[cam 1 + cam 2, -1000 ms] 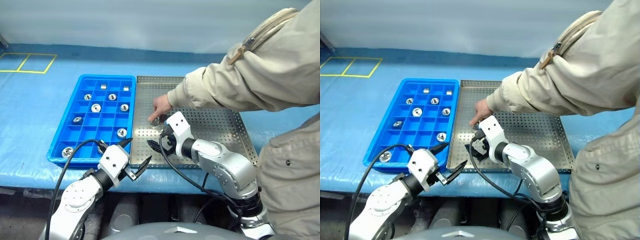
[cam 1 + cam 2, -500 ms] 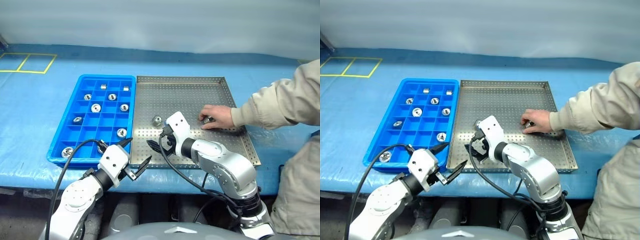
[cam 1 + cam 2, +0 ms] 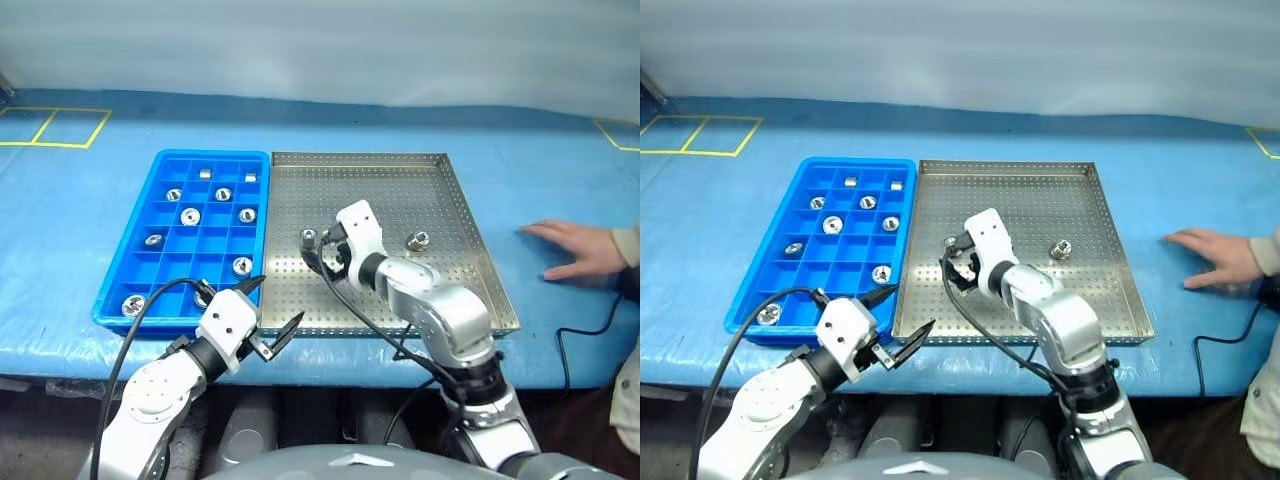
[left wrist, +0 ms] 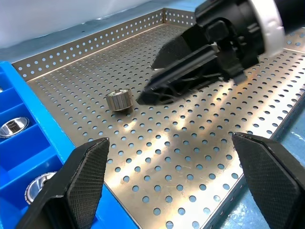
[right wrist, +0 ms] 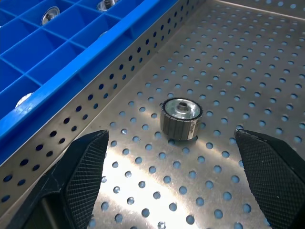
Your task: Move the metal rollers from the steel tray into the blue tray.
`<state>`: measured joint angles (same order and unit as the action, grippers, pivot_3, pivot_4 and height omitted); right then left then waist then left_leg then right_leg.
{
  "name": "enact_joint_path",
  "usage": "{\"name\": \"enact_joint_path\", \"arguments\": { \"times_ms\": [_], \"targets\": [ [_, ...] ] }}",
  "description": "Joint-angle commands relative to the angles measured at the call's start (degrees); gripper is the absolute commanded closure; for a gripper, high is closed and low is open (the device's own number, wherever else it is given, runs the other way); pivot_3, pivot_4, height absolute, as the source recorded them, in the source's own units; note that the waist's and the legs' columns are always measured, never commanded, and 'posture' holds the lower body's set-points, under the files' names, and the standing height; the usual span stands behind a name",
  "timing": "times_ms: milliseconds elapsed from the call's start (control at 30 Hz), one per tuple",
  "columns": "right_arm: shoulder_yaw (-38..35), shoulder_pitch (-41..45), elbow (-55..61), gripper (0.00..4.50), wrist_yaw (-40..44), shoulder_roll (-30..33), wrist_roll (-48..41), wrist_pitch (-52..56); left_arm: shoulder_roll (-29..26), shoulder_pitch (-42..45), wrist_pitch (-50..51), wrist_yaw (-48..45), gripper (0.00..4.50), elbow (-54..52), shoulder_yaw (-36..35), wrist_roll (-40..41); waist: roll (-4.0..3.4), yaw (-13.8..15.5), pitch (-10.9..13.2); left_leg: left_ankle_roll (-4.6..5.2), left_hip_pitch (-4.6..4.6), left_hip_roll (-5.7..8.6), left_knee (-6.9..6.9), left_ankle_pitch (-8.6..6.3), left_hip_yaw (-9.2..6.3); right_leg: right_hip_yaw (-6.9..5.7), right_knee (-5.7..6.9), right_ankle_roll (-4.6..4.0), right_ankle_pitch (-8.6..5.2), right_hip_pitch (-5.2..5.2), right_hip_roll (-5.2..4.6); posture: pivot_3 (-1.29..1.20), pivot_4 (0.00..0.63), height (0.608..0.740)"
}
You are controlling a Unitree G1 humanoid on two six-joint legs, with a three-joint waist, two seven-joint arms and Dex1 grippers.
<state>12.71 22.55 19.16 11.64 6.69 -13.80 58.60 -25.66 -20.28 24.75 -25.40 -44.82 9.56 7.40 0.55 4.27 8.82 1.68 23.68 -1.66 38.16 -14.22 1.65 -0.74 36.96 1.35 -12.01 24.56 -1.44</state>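
steel tray point(image 3: 440, 200) sits mid-bench on the blue-covered bench point(image 3: 90, 180), blue tray point(image 3: 150, 270) touching its 9 o'clock side. two metal rollers on the steel tray's perforated floor: near roller point(image 3: 310, 237) toward the 9 o'clock side of the tray, just beside the blue tray's wall; second roller point(image 3: 418, 240) toward 3 o'clock, well apart from the first. blue tray holds several rollers in separate compartments (about nine, small ones hard to count): two along the 12 o'clock row, more through the middle rows, one at the 7 o'clock corner point(image 3: 133, 304).

right tool point(image 3: 322, 250) is over the steel tray, pointing down toward the near roller, fingers wide open with nothing between them. in the right wrist view the roller point(image 5: 180, 118) stands on end, hole up, ahead of and between the two spread fingertips point(image 5: 86, 167), not touched. left wrist view shows the same roller point(image 4: 119, 101) just off the tip of the right tool's black fingers point(image 4: 181, 76), a small gap showing.

left tool point(image 3: 272, 308) hangs at the bench's 6 o'clock edge, at the near corner where the two trays meet, fingers spread wide open, empty.

a person's hand point(image 3: 575, 250) lies flat on the bench at 3 o'clock, clear of the steel tray.
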Motion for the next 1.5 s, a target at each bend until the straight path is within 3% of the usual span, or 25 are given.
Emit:
{"name": "enact_joint_path", "arguments": {
  "times_ms": [33, 300, 667, 800, 967, 1000, 1267, 1500],
  "targets": [
    [-1.4, 3.59, -5.69, 0.03, -1.43, -3.27, 1.17, -5.79, -0.48, -0.2, -0.49, 0.04, 0.0, -1.18, -0.45, -0.01, 0.0, 0.02, 0.0, 0.0, 0.01, 0.0, -0.01, 0.0, 0.01, 0.01, 0.0, 0.0, 0.0, 0.01, 0.0, 0.26, 0.15, 0.74],
    [-1.49, 7.66, -21.48, 0.03, -1.42, -8.46, 3.45, -16.48, -0.58, -2.53, -0.55, 1.64, 0.0, -2.74, -1.51, -0.65, -0.01, 0.7, 0.0, 0.0, -0.01, 0.01, -0.12, 0.0, 0.0, 0.02, -0.02, 0.03, 0.03, 0.01, 0.0, 0.32, 0.15, 0.74],
    [-1.93, 4.79, -25.61, 0.03, 0.71, -6.74, 4.74, -18.87, -0.33, -4.41, -0.95, 2.98, 0.0, -3.72, -1.06, -1.16, -0.02, 1.55, 0.01, 0.0, -0.01, 0.03, -0.12, 0.0, 0.0, 0.02, -0.02, 0.01, 0.01, 0.0, -0.02, 0.35, 0.15, 0.74],
    [-1.94, 4.88, -27.04, 0.97, 1.23, -7.16, 5.06, -19.79, -0.4, -4.62, -0.8, 3.24, 0.0, -3.92, -1.14, -1.14, -0.02, 1.47, 0.01, 0.0, -0.03, 0.0, -0.12, 0.0, 0.01, 0.02, -0.02, 0.01, 0.01, 0.01, 0.0, 0.35, 0.15, 0.74],
    [-2.03, 5.67, -27.61, 2.66, 1.78, -7.88, 5.42, -20.46, -0.28, -4.95, -0.72, 3.59, 0.0, -4.21, -1.24, -1.31, -0.02, 1.59, 0.01, 0.0, -0.02, 0.0, -0.16, 0.0, 0.0, 0.01, -0.02, 0.01, 0.01, 0.01, 0.0, 0.37, 0.15, 0.74],
    [-1.98, 5.91, -27.8, 2.79, 1.9, -8.01, 5.51, -20.56, -0.22, -5.1, -0.73, 3.71, 0.0, -4.33, -1.27, -1.35, -0.02, 1.63, 0.01, 0.0, -0.01, 0.01, -0.16, 0.0, 0.0, 0.01, -0.02, 0.0, 0.0, 0.01, 0.0, 0.37, 0.15, 0.74],
    [-1.09, 9.56, -26.36, 2.79, 2.07, -9.61, 6.97, -22.03, 2.53, -6.36, -1.57, 8.74, 0.0, -5.57, -3.49, -3.91, -0.03, 2.36, 0.01, 0.0, -0.01, 0.0, -0.16, 0.0, -0.02, 0.0, -0.02, 0.02, 0.01, 0.03, 0.01, 0.45, 0.15, 0.74],
    [0.57, 14.62, -27.32, 2.79, 3.06, -12.82, 7.78, -24.74, 7.24, -9.27, -1.98, 14.07, 0.0, -8.28, -6.9, -6.11, -0.03, 5.3, 0.02, -0.01, 0.0, -0.01, -0.26, 0.0, -0.06, -0.05, -0.03, 0.18, 0.1, 0.06, 0.05, 0.56, 0.15, 0.74]
  ]
}}
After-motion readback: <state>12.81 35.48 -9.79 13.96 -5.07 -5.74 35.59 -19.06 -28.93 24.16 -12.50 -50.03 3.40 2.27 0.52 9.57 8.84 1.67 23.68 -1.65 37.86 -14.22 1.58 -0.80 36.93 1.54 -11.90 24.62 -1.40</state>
